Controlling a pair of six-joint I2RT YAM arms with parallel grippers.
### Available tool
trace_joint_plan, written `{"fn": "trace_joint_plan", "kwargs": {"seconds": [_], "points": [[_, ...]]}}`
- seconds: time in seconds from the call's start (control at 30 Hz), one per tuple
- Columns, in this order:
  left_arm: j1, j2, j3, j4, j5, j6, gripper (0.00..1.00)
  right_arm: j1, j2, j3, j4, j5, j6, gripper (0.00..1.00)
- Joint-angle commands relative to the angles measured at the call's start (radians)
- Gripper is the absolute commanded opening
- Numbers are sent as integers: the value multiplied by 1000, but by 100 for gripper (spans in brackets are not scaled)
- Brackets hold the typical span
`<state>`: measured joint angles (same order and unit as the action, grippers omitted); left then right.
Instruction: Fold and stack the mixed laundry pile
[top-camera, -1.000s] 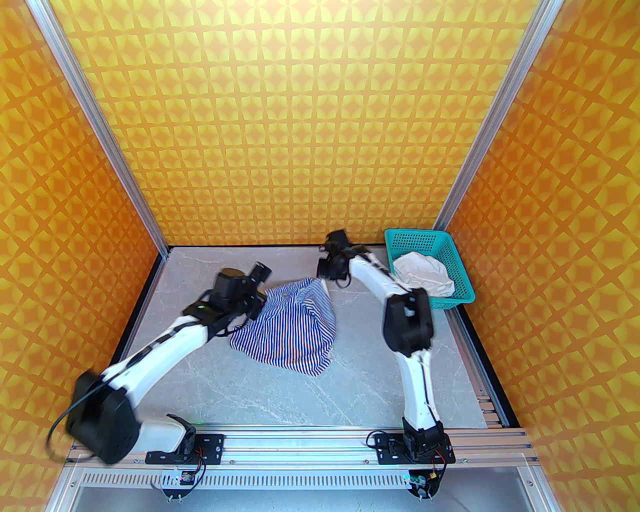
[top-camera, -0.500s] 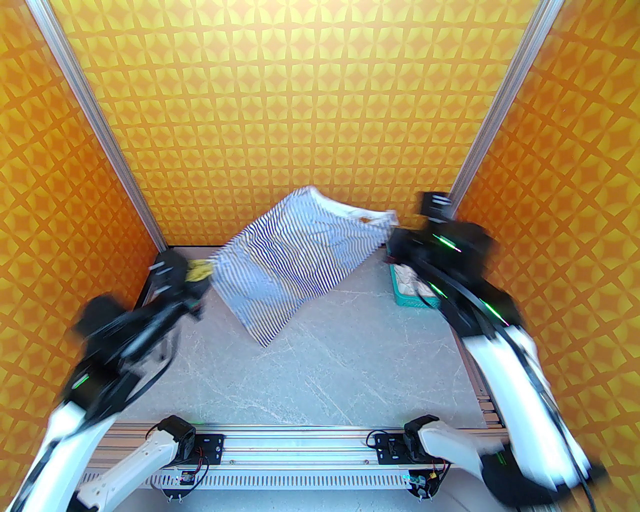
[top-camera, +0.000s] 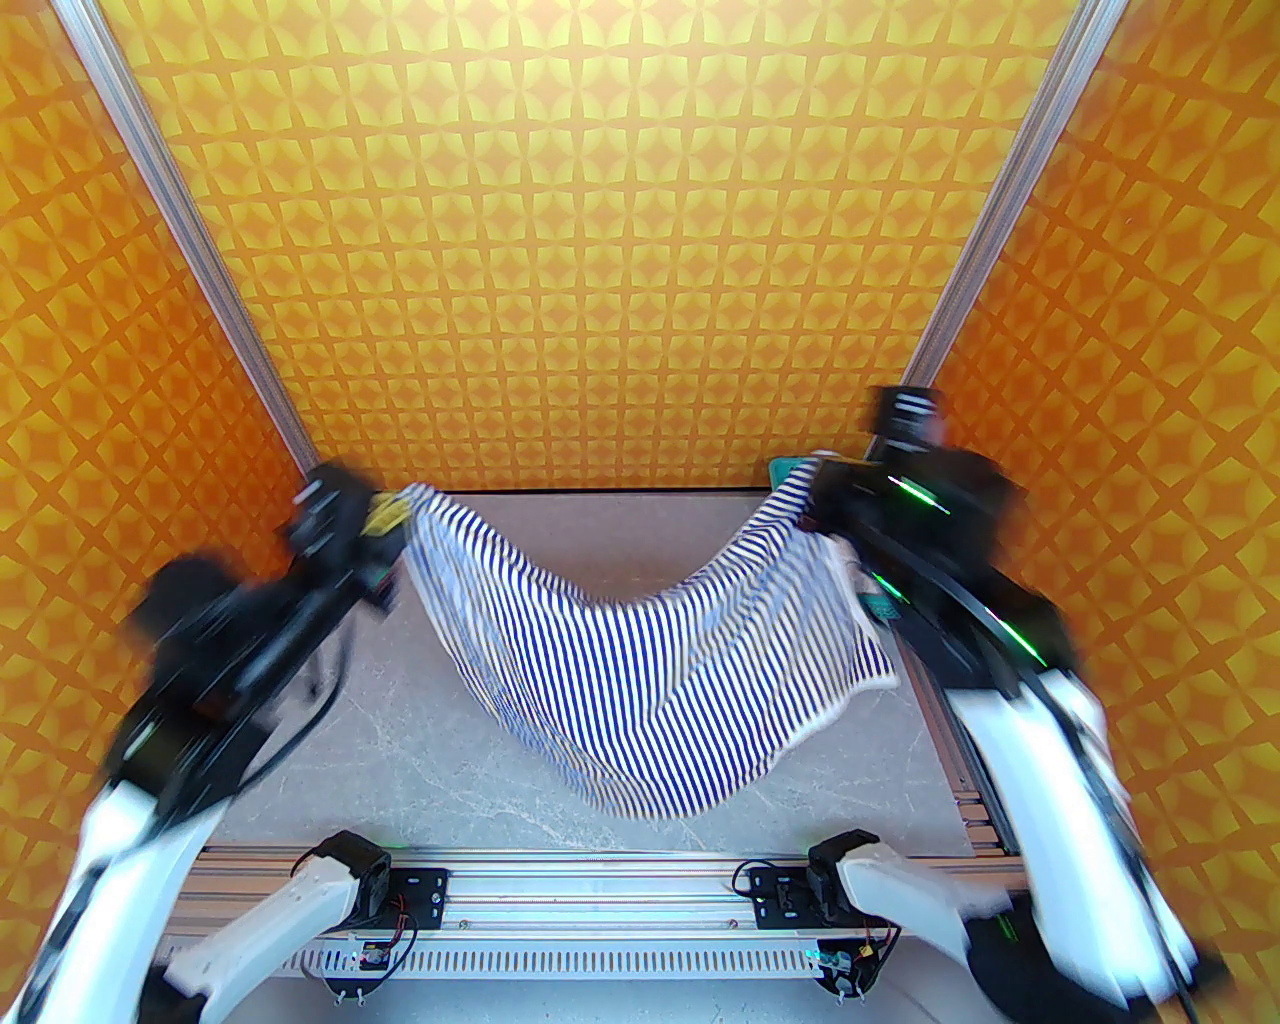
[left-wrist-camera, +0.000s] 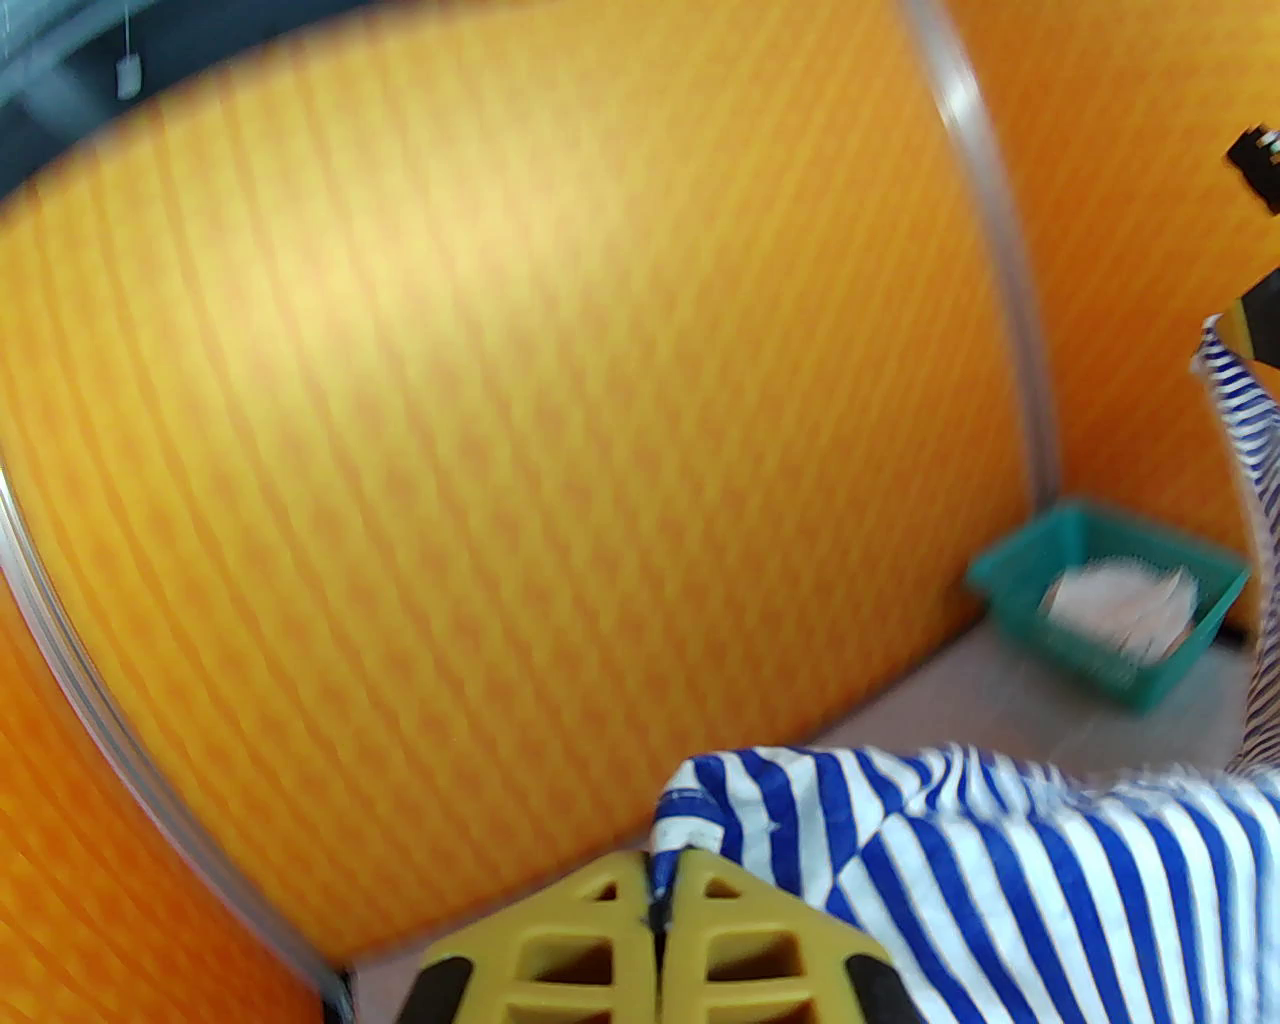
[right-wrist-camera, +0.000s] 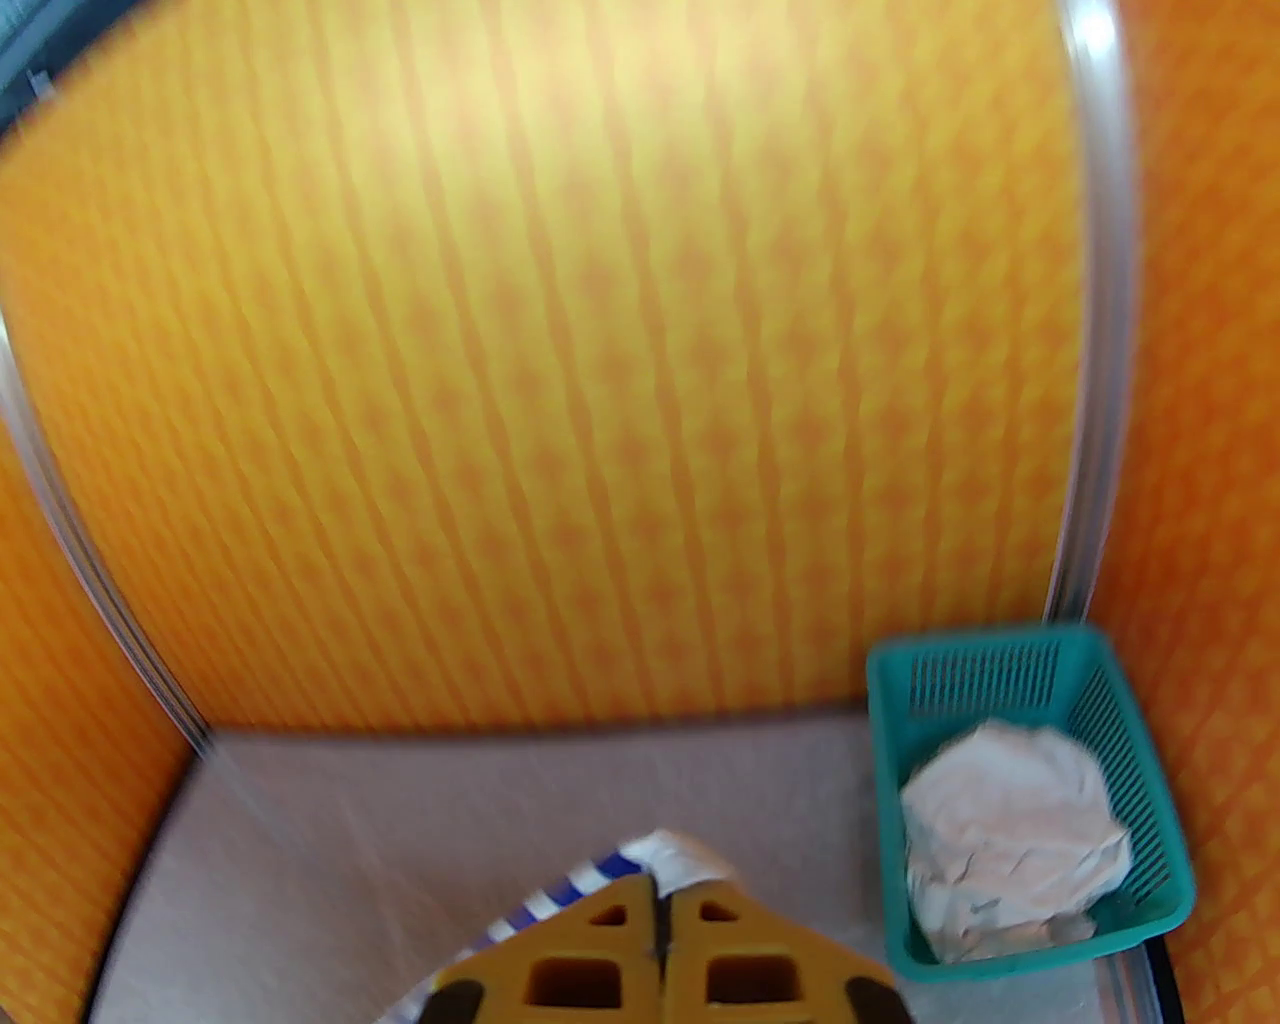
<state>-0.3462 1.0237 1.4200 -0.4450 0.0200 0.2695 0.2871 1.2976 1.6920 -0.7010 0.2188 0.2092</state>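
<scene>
The blue-and-white striped garment (top-camera: 650, 680) hangs spread in the air between both arms, sagging in the middle above the table. My left gripper (top-camera: 395, 520) is shut on its left corner; in the left wrist view the yellow fingers (left-wrist-camera: 600, 940) pinch the striped cloth (left-wrist-camera: 1000, 880). My right gripper (top-camera: 805, 505) is shut on the right corner, and the right wrist view shows striped cloth (right-wrist-camera: 610, 870) clamped at the fingertips (right-wrist-camera: 600, 950). The white wrinkled cloth (right-wrist-camera: 1010, 840) lies bunched in the teal basket (right-wrist-camera: 1150, 770).
The teal basket (left-wrist-camera: 1020, 580) stands at the table's back right corner, behind my right arm in the top view. Orange patterned walls close the back and both sides. The grey marble table (top-camera: 400, 760) lies under the hanging garment.
Both arms lifted the striped garment off the table and pulled it apart. It flapped high half a second ago and now hangs lower, spread wide, its bottom edge swung toward the near edge.
</scene>
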Motion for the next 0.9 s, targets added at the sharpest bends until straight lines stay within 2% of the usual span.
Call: {"fn": "trace_joint_plan", "kwargs": {"seconds": [0.0, 0.17, 0.2, 0.23, 0.27, 0.3, 0.33, 0.37, 0.5, 0.63, 0.7, 0.77, 0.87], "points": [[82, 105, 65, 33, -13, -107, 0, -40, 137, 72, -38, -53, 52, 0], [182, 242, 44, 27, 65, -201, 0, -67, 260, 40, -25, -118, 109, 0], [198, 281, 22, 27, 71, -217, 8, -69, 282, 14, -14, -130, 116, 0], [212, 325, -5, 31, 82, -232, 21, -72, 319, -22, 4, -155, 126, 3], [221, 365, -32, 39, 88, -248, 38, -75, 349, -47, 18, -179, 131, 17], [231, 403, -62, 50, 87, -269, 53, -78, 389, -69, 33, -210, 134, 37], [238, 433, -85, 59, 88, -286, 58, -80, 422, -85, 40, -228, 136, 49], [244, 464, -112, 68, 88, -308, 63, -86, 463, -92, 36, -235, 142, 57], [251, 481, -208, 88, 83, -379, 67, -100, 516, -143, 9, -238, 150, 67], [248, 369, -352, 94, 78, -471, 75, -101, 422, -299, 49, -247, 168, 72], [233, 291, -446, 83, 79, -516, 74, -100, 376, -388, 70, -296, 186, 72], [188, 224, -531, 61, 80, -549, 69, -93, 340, -484, 125, -349, 199, 68], [46, 175, -616, -10, 81, -563, 65, -73, 359, -549, 167, -402, 211, 64]]}}
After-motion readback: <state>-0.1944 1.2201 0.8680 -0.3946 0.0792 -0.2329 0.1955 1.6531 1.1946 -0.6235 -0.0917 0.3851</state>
